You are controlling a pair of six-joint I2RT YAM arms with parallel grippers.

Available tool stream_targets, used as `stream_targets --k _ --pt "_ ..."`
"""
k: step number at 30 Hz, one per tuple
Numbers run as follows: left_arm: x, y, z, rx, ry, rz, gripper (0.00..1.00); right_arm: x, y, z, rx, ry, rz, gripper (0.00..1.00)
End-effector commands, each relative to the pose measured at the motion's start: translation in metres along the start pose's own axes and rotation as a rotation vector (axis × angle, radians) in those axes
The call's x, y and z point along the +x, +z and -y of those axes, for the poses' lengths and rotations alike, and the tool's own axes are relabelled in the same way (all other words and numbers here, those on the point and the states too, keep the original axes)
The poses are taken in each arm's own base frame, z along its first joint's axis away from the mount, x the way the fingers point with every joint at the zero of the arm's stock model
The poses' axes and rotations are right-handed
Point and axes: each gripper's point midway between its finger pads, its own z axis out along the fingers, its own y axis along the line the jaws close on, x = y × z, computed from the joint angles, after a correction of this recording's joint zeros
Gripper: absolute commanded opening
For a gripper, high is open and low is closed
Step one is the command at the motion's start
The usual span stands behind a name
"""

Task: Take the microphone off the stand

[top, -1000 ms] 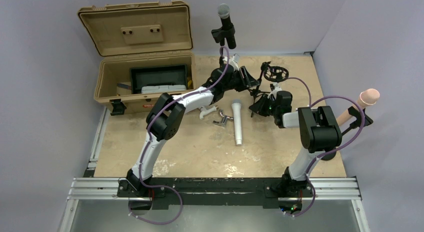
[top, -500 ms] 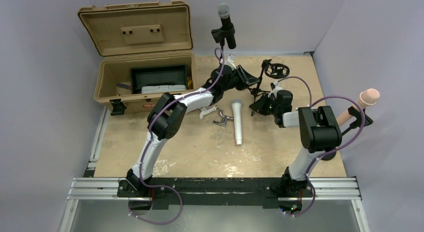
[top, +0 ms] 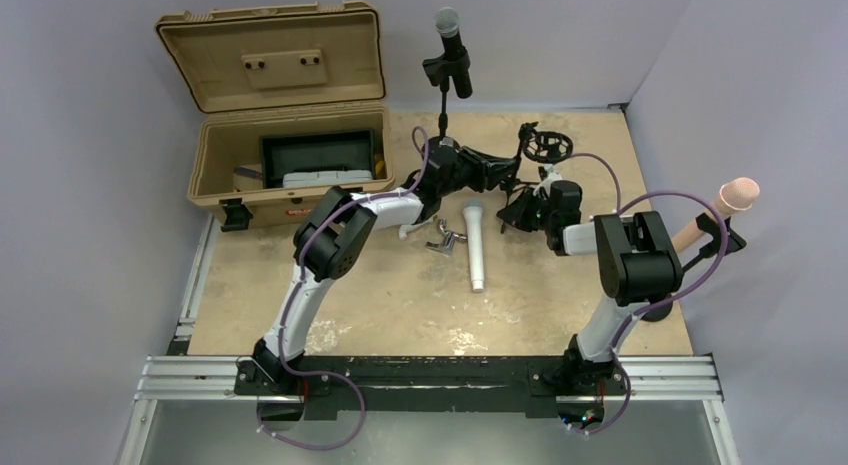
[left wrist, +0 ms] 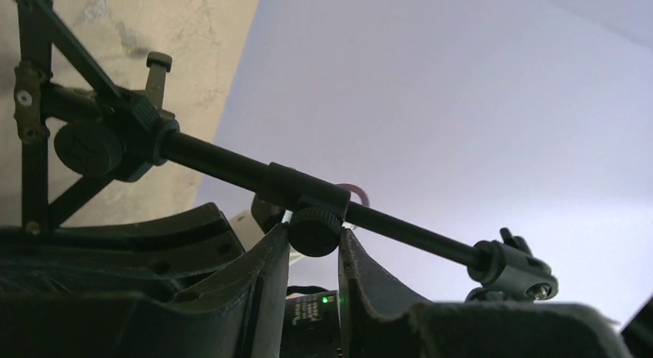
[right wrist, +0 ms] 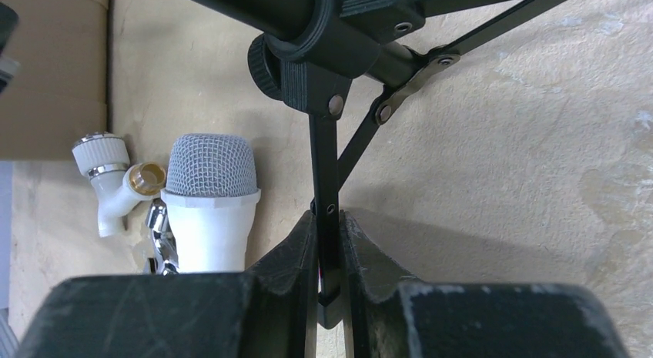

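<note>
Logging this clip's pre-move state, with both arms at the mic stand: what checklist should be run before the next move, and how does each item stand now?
1. Left gripper shut on the stand's knob: ok.
2. Right gripper shut on a tripod leg: ok.
3. Black microphone seated in its clip: ok, not yet removed.
4. A gripper free to pull the microphone: not ok, both are clamped on stand parts.
5. White microphone lying apart from the gripped leg: ok.
6. Stand pole upright: cannot tell.
</note>
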Motion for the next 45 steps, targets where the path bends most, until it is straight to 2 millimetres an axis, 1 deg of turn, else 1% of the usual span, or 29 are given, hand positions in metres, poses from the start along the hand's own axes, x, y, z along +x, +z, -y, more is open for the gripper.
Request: stream_targets --k 1,3,5,7,8,9,12,13,14,16,18,20,22,25,26,28,30,32,34,36,38,39,41,45 --pt "-0.005 -0.017 0.042 0.087 -0.351 0.031 0.0 -0.013 0.004 -0.003 0.006 -0.012 0.038 0.0" --pt "-0.01 -0.017 0.043 0.083 -0.395 0.055 0.0 -0.014 0.004 -0.003 0.008 -0.014 0.039 0.0" --pt "-0.01 -0.015 0.044 0.074 -0.411 0.053 0.0 -0.014 0.005 -0.004 0.008 -0.017 0.04 0.0" --pt "-0.007 -0.01 0.051 0.094 -0.397 0.026 0.0 -0.013 0.005 -0.003 0.01 -0.016 0.038 0.0" --pt "-0.004 -0.008 0.054 0.106 -0.378 0.007 0.06 -0.014 0.005 -0.003 0.009 -0.016 0.038 0.0" --pt "-0.003 -0.007 0.054 0.11 -0.359 -0.002 0.16 -0.013 0.005 -0.003 0.009 -0.017 0.037 0.0" --pt "0.001 -0.012 0.046 0.094 -0.249 0.003 0.56 -0.014 0.005 -0.004 0.009 -0.02 0.038 0.0" --pt "0.0 -0.015 0.042 0.079 -0.195 0.011 0.67 -0.014 0.005 -0.004 0.008 -0.019 0.039 0.0" --pt "0.0 -0.019 0.034 0.055 -0.129 0.014 0.76 -0.014 0.004 -0.004 0.009 -0.019 0.038 0.0" --pt "-0.002 -0.03 0.026 0.027 0.034 0.021 0.85 -0.015 0.004 -0.004 0.006 -0.023 0.039 0.0" --pt "-0.007 -0.043 0.015 -0.021 0.223 0.051 0.9 -0.015 0.004 -0.005 0.002 -0.026 0.039 0.0" --pt "-0.011 -0.055 0.015 -0.051 0.435 0.06 0.91 -0.014 0.004 -0.006 -0.004 -0.027 0.035 0.0" --pt "-0.012 -0.062 0.022 -0.052 0.674 0.067 0.9 -0.014 0.003 -0.007 -0.006 -0.03 0.037 0.0" --pt "-0.009 -0.057 0.023 -0.076 0.961 0.008 0.9 -0.014 0.003 -0.007 -0.008 -0.032 0.037 0.0" --pt "-0.009 -0.054 0.019 -0.073 1.008 -0.015 0.9 -0.014 0.003 -0.007 -0.01 -0.032 0.036 0.0" --pt "-0.005 -0.05 0.024 0.013 1.094 -0.039 0.89 -0.014 0.003 -0.009 -0.016 -0.035 0.035 0.0" --pt "-0.005 -0.047 0.022 0.053 1.158 -0.047 0.87 -0.014 0.003 -0.009 -0.016 -0.036 0.035 0.0" --pt "-0.003 -0.04 0.022 0.079 1.2 -0.074 0.78 -0.014 0.003 -0.009 -0.016 -0.037 0.036 0.0" --pt "0.003 -0.034 0.024 0.122 1.226 -0.11 0.75 -0.014 0.003 -0.008 -0.016 -0.036 0.034 0.0" --pt "0.005 -0.028 0.029 0.146 1.226 -0.118 0.74 -0.014 0.004 -0.009 -0.019 -0.037 0.032 0.0" --pt "0.008 -0.024 0.034 0.18 1.229 -0.127 0.78 -0.014 0.004 -0.008 -0.018 -0.037 0.033 0.0" --pt "0.009 -0.023 0.037 0.191 1.228 -0.126 0.78 -0.014 0.004 -0.008 -0.018 -0.037 0.032 0.0" --pt "0.006 -0.018 0.037 0.193 1.216 -0.122 0.76 -0.013 0.005 -0.008 -0.019 -0.037 0.03 0.0" --pt "0.003 -0.007 0.033 0.197 1.176 -0.124 0.67 -0.013 0.005 -0.008 -0.019 -0.037 0.028 0.0"
